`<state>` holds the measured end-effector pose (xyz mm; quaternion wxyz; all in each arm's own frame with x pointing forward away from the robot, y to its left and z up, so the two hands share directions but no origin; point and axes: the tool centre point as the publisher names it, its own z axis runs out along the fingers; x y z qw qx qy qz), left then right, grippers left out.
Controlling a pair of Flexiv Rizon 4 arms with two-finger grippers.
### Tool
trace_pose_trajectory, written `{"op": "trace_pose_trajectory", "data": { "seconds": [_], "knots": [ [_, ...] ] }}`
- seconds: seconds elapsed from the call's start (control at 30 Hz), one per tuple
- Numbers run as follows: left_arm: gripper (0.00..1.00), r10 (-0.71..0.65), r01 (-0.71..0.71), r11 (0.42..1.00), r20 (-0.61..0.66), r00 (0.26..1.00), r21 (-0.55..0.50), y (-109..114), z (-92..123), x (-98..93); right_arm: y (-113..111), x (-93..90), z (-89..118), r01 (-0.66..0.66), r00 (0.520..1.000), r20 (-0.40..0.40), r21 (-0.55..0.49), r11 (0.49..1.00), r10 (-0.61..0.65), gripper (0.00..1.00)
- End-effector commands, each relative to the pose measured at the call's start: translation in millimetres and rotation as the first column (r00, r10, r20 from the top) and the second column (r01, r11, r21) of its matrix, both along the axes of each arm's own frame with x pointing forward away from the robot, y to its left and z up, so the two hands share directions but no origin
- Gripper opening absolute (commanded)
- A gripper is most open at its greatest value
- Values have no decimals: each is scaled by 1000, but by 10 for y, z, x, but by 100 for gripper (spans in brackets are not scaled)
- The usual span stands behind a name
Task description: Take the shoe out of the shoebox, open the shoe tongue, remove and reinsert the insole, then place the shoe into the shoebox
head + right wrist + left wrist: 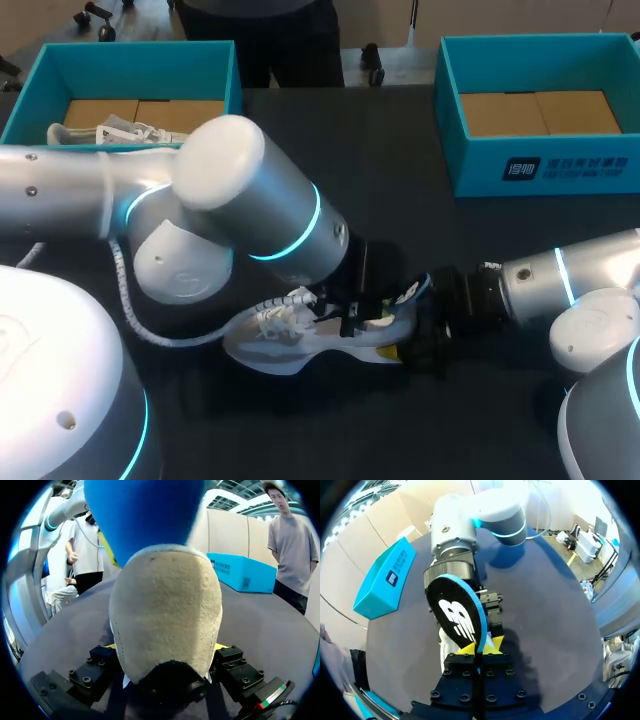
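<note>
Since containers come first: two teal shoeboxes are set at the far side of the dark surface [400,200]. In the left shoebox [130,55] a white spare shoe [115,131] is laid on the brown cardboard floor. In the right shoebox [540,165] only a brown cardboard floor can be made out.

The shoe [280,345] being worked on is out on the surface near the middle, well apart from both boxes. Its long axis is laid roughly across the surface, side to side. The toe [235,345] is pointed toward the left arm's side and the heel [165,610] is turned toward the right arm. It's sat sole-down.

The right gripper [165,647] is clamped on the heel, with one yellow-tipped finger pressed in at each side. The left gripper [480,648] is pinched on the insole [457,617], which is caught by its edge between the two yellow tips and raised above the heel end of the shoe. Its black top face is turned to the left wrist camera, and its blue underside is seen from the right wrist view. Whether the insole's lower end is tucked inside the shoe can't be told.
</note>
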<state>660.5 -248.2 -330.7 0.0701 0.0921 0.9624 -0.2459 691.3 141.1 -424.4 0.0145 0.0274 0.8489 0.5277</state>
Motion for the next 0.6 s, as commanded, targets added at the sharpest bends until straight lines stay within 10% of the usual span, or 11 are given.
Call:
{"op": "trace_pose_trajectory", "data": {
  "seconds": [0.03, 0.27, 0.37, 0.6],
  "knots": [
    [0, -46, 45, 998, -31, 998, -37, 121, 60, 0, 19, 7, -29, 1, 1000, 0, -3, 1000, -1, 0],
    [0, -61, 60, 998, -41, 997, -20, 86, 39, -14, 19, 7, -29, 1, 1000, 0, -3, 1000, -1, 0],
    [38, -56, 55, 998, -40, 998, -16, 92, 35, -14, 19, 7, -29, 1, 1000, 0, -3, 1000, -1, 0],
    [47, -48, 47, 999, -11, 999, -18, 114, 66, -10, 19, 7, -29, 1, 1000, 0, -3, 1000, -1, 0]
  ]
}}
